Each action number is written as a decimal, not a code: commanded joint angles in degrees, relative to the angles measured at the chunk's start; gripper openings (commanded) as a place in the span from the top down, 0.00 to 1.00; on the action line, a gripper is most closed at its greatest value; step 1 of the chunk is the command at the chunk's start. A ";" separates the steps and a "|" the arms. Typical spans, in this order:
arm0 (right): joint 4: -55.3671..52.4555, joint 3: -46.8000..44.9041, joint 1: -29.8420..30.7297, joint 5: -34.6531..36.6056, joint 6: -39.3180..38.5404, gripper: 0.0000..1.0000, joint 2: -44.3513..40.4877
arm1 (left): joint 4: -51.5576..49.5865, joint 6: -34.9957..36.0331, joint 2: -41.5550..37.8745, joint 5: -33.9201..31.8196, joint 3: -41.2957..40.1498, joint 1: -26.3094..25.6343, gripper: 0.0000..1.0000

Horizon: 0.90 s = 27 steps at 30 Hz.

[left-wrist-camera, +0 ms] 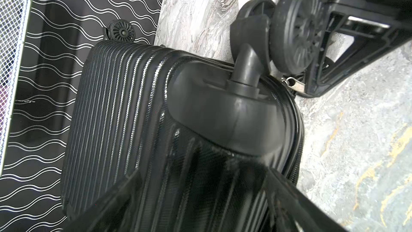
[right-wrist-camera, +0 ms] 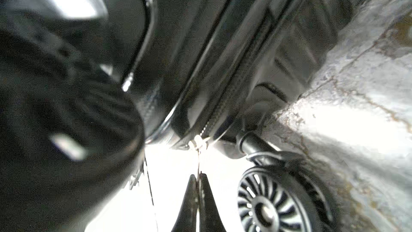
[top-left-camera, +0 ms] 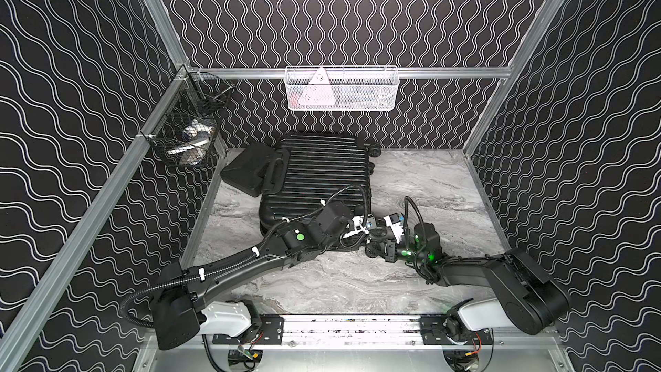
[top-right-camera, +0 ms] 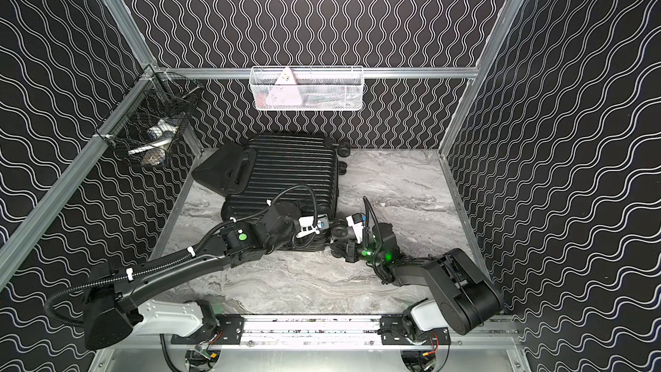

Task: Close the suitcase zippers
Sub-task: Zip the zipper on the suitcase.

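Black ribbed plastic is seen across the suitcase (top-left-camera: 314,173), which is laid flat with its shells together on the marble tabletop (top-left-camera: 447,187), toward the back wall and with its wheels to the right. A smaller flat case (top-left-camera: 250,169) is propped against its left edge.

The left gripper (left-wrist-camera: 204,171) is spread wide over the suitcase's near wheel corner, and nothing is grasped. The right gripper (right-wrist-camera: 198,176) is pinched fully together on the thin zipper pull (right-wrist-camera: 198,146), at the end of the zip track (right-wrist-camera: 215,114) and beside a spoked wheel (right-wrist-camera: 272,204).

A white mesh basket (top-left-camera: 375,103) is hung on the back rail, with a white triangular piece (top-left-camera: 318,93) and other unclear things inside. A black wire basket (top-left-camera: 162,146) is fixed to the left rail, and the white and grey items (top-left-camera: 195,135) in it cannot be identified.
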 commanded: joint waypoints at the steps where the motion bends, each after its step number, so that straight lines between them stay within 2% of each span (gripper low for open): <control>1: 4.15 -1.48 1.47 -3.27 5.72 1.00 1.05 | 9.65 -2.51 0.32 -8.87 0.76 0.25 0.11; 5: 6.82 -2.48 4.64 0.03 8.11 1.00 2.04 | 11.55 -4.71 0.30 -9.17 0.02 0.16 0.12; 11: 20.67 -6.23 7.23 4.57 15.48 1.00 5.66 | 12.78 -7.54 1.17 -8.13 -0.59 0.16 0.14; 17: 31.65 -5.82 11.89 7.16 20.19 1.00 13.83 | 13.73 -9.57 2.12 -6.47 -0.79 0.16 0.15; 19: 36.39 -6.53 12.41 8.64 22.03 1.00 16.92 | 13.09 -10.14 2.17 -4.76 -0.41 0.16 0.14; 22: 36.69 -7.67 12.39 11.70 21.77 1.00 18.58 | 9.40 -12.39 1.11 -0.76 1.28 0.18 0.10; 27: 36.02 -8.34 12.30 13.43 20.04 1.00 18.07 | 1.42 -21.34 -2.41 3.24 6.37 0.99 0.02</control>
